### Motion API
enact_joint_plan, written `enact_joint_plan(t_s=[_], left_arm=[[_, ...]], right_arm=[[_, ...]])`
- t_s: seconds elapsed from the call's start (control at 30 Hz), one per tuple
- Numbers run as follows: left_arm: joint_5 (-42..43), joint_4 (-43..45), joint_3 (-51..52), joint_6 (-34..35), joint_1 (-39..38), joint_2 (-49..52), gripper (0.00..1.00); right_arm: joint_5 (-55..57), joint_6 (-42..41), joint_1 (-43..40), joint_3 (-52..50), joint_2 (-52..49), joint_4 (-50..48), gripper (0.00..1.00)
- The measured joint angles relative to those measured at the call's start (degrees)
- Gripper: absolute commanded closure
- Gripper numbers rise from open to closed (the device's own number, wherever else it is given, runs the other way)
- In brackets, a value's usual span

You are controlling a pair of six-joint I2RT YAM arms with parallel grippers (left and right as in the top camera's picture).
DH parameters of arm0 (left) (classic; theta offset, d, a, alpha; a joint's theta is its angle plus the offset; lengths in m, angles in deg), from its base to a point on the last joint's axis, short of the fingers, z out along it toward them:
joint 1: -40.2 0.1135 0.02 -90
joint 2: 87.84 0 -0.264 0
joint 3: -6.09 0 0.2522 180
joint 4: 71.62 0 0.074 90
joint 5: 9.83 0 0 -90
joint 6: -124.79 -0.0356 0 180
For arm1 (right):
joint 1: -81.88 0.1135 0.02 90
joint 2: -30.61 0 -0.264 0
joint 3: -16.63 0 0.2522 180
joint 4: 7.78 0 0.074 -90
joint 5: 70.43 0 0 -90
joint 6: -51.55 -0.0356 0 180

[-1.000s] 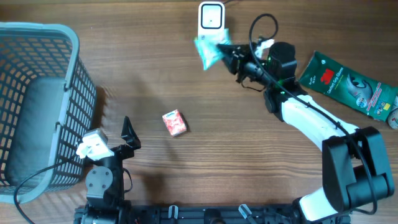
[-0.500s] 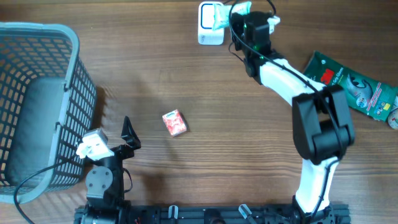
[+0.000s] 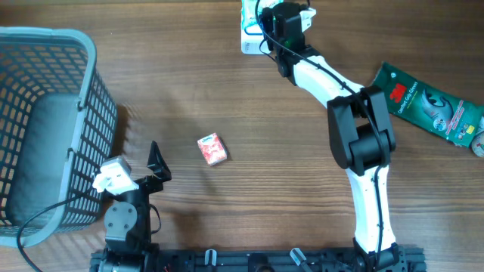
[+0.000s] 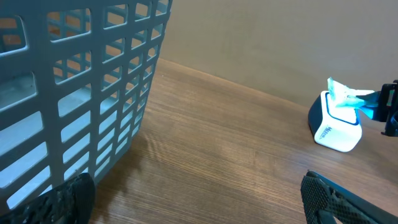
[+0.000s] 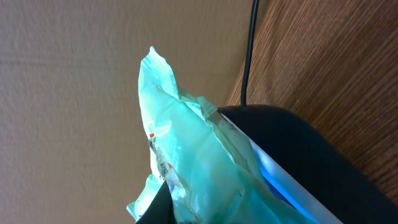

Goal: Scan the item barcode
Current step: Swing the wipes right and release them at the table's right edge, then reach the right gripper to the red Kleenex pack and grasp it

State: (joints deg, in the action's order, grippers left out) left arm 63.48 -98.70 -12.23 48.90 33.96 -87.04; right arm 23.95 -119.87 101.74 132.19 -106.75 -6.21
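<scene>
Far left: a grey basket (image 3: 45,113) stands on the tabletop (image 3: 265,189). Lower left: the left tool (image 3: 156,160) rests released, jaws wide, holding nothing. Centre: a small red box (image 3: 212,149) lies alone. Upper centre: the right tool (image 3: 281,19) is clenched on a teal packet (image 5: 186,162), held at the top of the white scanner (image 4: 333,130). Far right: a green pack (image 3: 423,102) lies flat.

Assessment: the packet is being presented. Its film is crumpled and no barcode is legible. The printed face should be squared to the scanner window and held steady.
</scene>
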Motion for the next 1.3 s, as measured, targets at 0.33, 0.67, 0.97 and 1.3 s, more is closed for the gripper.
enact_joint_plan(t_s=[0.33,0.67,0.97,1.3], left_arm=[[0.00,0.00,0.00,0.00,0.00,-0.02,0.00],[0.00,0.00,0.00,0.00,0.00,0.00,0.00],[0.00,0.00,0.00,0.00,0.00,0.00,0.00],[0.00,0.00,0.00,0.00,0.00,0.00,0.00]], right_arm=[[1.51,6.14,-16.76,1.90,20.37,43.85,0.96],[7.21,17.62,-42.29,-7.06,19.37,56.54,0.42],[-14.10,34.95,-45.29,-7.02,21.24,53.11,0.00],[-33.62,50.14,-2.80,-14.80,29.62,61.90,0.02]])
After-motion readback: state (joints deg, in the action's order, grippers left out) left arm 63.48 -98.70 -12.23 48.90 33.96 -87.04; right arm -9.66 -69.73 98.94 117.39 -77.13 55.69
